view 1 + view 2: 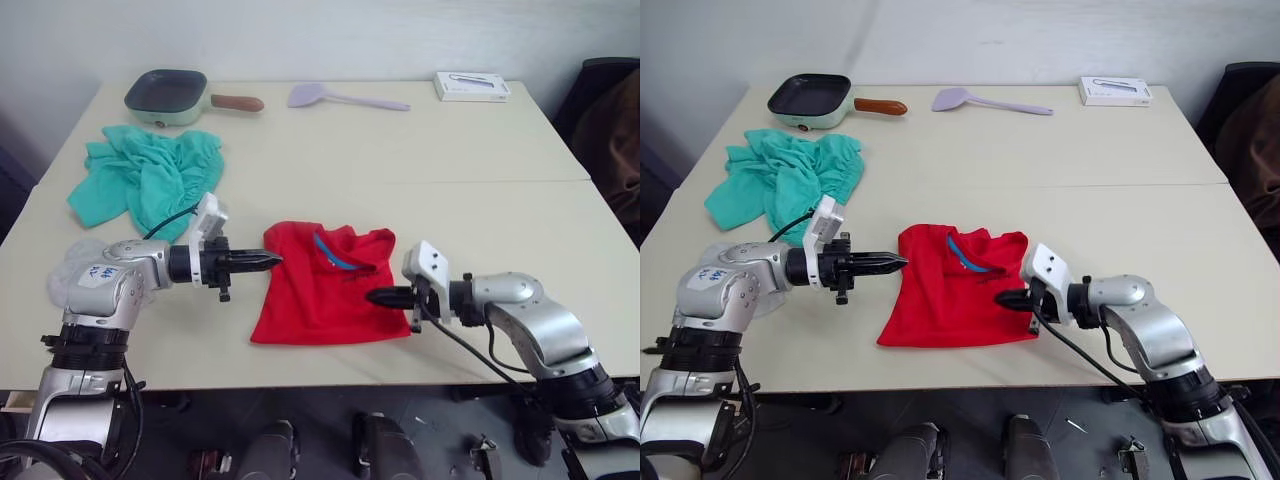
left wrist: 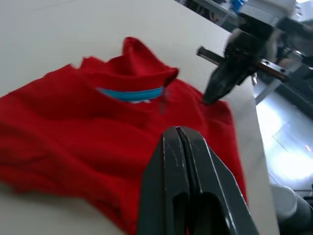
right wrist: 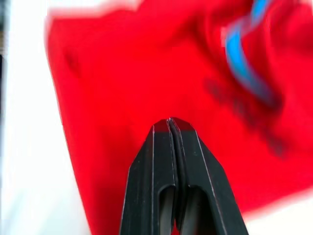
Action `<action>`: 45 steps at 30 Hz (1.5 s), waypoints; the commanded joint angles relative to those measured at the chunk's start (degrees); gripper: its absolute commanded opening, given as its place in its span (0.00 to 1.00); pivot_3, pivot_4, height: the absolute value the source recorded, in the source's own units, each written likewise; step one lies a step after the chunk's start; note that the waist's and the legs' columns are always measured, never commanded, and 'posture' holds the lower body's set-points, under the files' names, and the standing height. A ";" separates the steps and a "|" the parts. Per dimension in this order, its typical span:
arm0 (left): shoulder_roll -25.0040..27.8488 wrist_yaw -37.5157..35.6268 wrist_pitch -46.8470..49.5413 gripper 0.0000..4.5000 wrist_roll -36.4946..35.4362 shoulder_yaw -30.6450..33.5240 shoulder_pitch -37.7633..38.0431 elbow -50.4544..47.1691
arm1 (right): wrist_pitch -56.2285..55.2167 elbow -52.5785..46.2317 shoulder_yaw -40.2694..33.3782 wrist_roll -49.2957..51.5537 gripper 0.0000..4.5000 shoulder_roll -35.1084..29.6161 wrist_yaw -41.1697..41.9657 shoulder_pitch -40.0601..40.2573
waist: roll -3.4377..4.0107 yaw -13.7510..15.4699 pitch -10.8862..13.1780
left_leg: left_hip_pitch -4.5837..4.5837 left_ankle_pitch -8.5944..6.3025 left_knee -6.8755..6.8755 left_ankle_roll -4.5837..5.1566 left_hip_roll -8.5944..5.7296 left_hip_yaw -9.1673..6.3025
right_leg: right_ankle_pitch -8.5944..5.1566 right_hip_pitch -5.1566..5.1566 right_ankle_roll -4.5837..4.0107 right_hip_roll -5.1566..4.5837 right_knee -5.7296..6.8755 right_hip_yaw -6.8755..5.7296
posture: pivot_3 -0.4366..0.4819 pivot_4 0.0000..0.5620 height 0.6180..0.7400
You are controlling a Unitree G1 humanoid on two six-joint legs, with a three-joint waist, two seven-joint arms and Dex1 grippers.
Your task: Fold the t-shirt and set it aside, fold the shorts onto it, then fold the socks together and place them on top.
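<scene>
We've got the t-shirt (image 1: pixel 325 285) lying partly folded near the front edge of the surface (image 1: pixel 480 190), blue neck label showing. Our left hand (image 1: pixel 272 259) has its fingers pressed together with nothing in them, tip right at the shirt's left edge. The right hand (image 1: pixel 373 296) is pressed together too — it sits over the shirt's right side, though we can't tell if it's touching the cloth. The shorts (image 1: pixel 148 175) sit bunched by the left edge — folds hide their shape.

Even soft light, faint shadows; wrist views blurred w/ motion.
</scene>
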 commanded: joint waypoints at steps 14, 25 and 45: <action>-0.26 5.66 -14.36 0.00 19.77 -16.98 8.10 4.09 | -15.30 30.77 7.85 -15.55 0.01 11.57 -7.32 -17.61 | 0.05 -1.26 -0.05 | 0.15 0.04 -0.06 -0.05 0.03 0.23 | 0.00 -0.06 0.00 0.11 0.11 0.07 | 0.48 0.27 1.00; 0.05 8.29 -7.76 0.00 13.10 -8.49 13.21 -3.58 | -22.41 58.24 -1.27 -16.09 0.01 17.60 -14.67 -34.54 | 0.09 -2.63 -0.08 | 0.18 0.07 -0.17 -0.19 0.12 0.14 | -0.09 -0.14 -0.17 0.14 0.55 0.05 | 0.48 0.27 1.00; -4.34 2.91 -13.16 0.00 14.01 -7.41 -12.00 21.83 | -0.79 9.27 3.52 -8.10 0.01 9.08 -3.71 -6.61 | 0.13 -0.86 -0.02 | -0.04 0.05 -0.09 -0.14 0.01 0.10 | -0.06 -0.27 -0.12 0.17 0.53 0.00 | 0.48 0.27 1.00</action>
